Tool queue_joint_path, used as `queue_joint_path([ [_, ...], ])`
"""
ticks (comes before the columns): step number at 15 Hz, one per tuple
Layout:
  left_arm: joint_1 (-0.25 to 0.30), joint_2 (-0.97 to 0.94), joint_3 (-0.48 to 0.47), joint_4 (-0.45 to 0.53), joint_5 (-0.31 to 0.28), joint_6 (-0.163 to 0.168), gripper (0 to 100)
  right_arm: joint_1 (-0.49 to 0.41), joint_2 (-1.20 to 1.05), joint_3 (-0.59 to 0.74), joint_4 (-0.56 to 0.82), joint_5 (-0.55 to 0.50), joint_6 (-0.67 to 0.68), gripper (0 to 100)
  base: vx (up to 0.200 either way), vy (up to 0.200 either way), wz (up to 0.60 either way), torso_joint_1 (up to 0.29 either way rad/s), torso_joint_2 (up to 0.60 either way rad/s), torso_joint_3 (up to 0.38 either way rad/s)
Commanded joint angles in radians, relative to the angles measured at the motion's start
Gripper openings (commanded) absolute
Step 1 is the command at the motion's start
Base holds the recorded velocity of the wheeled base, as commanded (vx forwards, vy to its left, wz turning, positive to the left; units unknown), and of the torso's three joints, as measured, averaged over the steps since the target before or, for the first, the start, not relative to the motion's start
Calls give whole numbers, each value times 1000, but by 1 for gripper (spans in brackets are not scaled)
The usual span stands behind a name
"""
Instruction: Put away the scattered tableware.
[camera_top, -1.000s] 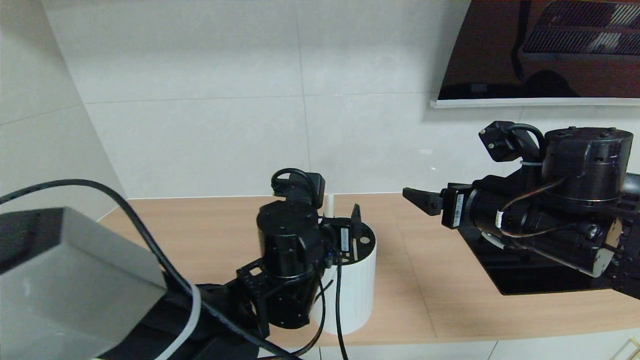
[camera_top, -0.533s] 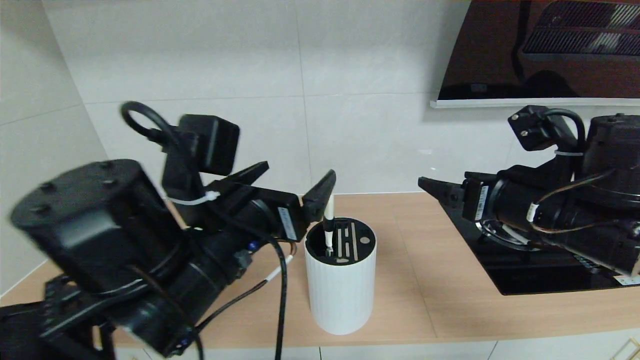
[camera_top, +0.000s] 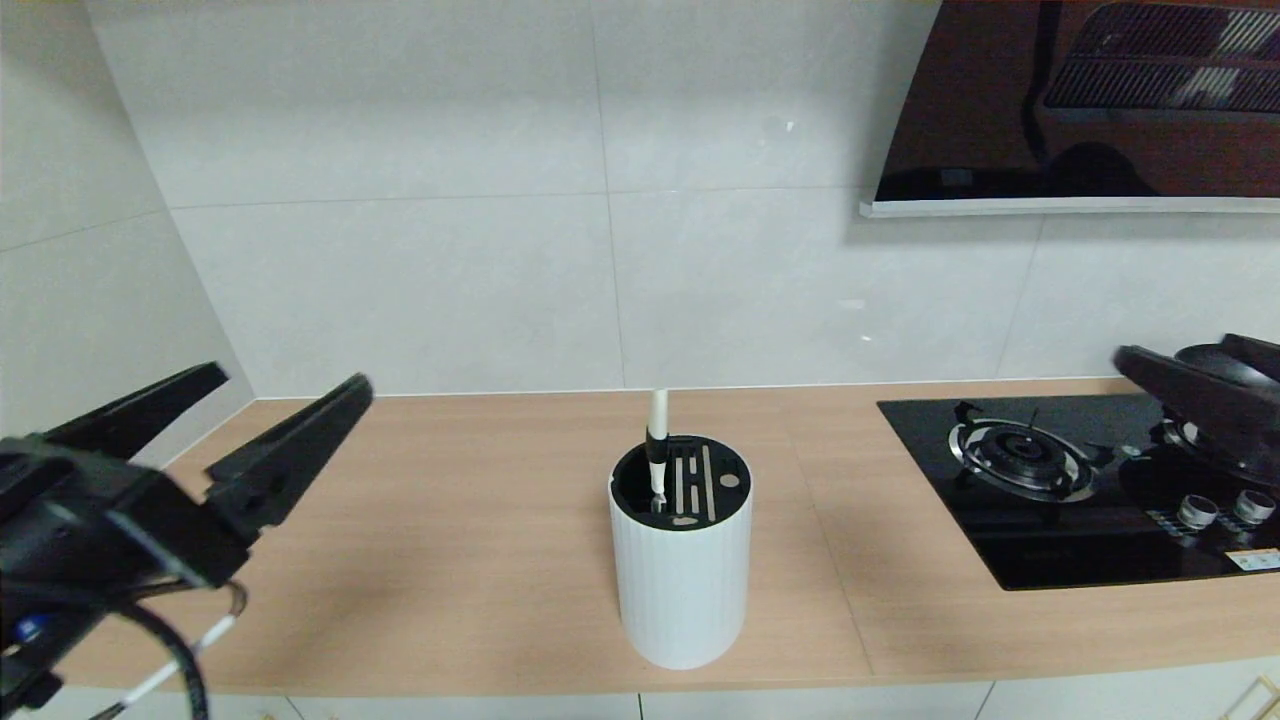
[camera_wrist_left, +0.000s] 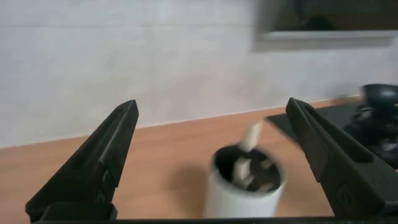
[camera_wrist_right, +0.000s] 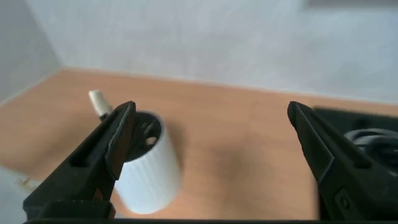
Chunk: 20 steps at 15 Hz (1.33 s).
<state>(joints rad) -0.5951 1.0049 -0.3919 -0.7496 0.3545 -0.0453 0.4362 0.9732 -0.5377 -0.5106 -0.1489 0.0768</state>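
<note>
A white-handled utensil (camera_top: 658, 410) stands upright in white ribbed holder (camera_top: 682, 580) on wooden desk (camera_top: 450, 520), between the spread, empty left claw (camera_top: 292, 377) and right claw (camera_wrist_right: 210, 109); left seems nearer

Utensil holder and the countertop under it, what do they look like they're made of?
Utensil holder: probably plastic, possibly coated metal. The body is matte white with fine vertical ribs, and a black slotted insert sits on top.
Countertop: wood or wood-look laminate, and I cannot tell which. It shows pale tan grain, a low sheen and thin seam lines.
</note>
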Motion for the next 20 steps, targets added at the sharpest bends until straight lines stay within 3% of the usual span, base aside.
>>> queue_joint_path([
  [1, 150, -419, 70, 300, -5, 1, 100, -146, -435, 74, 253, 0, -25, 100, 0, 0, 0, 0, 0, 0],
  [3, 236, -589, 67, 478, -37, 1, 100, -215, -619, 71, 452, 8, -29, 100, 0, 0, 0, 0, 0, 0],
  [4, 299, -729, 59, 613, -101, 1, 100, -261, -763, 56, 615, 8, -68, 100, 0, 0, 0, 0, 0, 0],
  [6, 356, -890, 41, 809, -158, 1, 100, -327, -873, 22, 770, -1, -88, 100, 0, 0, 0, 0, 0, 0],
  [7, 365, -913, 48, 865, -144, -2, 100, -370, -884, 12, 781, -11, -86, 100, 0, 0, 0, 0, 0, 0],
  [9, 414, -907, 53, 835, -69, -36, 100, -422, -939, 48, 794, -3, -91, 100, 0, 0, 0, 0, 0, 0],
  [12, 575, -957, 70, 835, -89, -31, 100, -439, -973, 150, 761, -8, -120, 100, 0, 0, 0, 0, 0, 0],
  [13, 583, -976, 79, 837, -103, -25, 100, -439, -973, 159, 753, -6, -120, 100, 0, 0, 0, 0, 0, 0],
  [14, 600, -1005, 165, 826, -120, 35, 100, -439, -973, 254, 698, -3, -121, 100, 0, 0, 0, 0, 0, 0],
  [15, 600, -1005, 206, 803, -92, 35, 100, -439, -973, 321, 647, 0, -121, 100, 0, 0, 0, 0, 0, 0],
  [16, 598, -1005, 255, 788, -106, 42, 100, -439, -973, 398, 570, 9, -123, 100, 0, 0, 0, 0, 0, 0],
  [18, 598, -1005, 357, 762, -180, 53, 100, -439, -972, 538, 408, 58, -124, 100, 0, 0, 0, 0, 0, 0],
  [20, 598, -1005, 392, 719, -236, 56, 100, -439, -973, 538, 449, 77, -118, 100, 0, 0, 0, 0, 0, 0],
])
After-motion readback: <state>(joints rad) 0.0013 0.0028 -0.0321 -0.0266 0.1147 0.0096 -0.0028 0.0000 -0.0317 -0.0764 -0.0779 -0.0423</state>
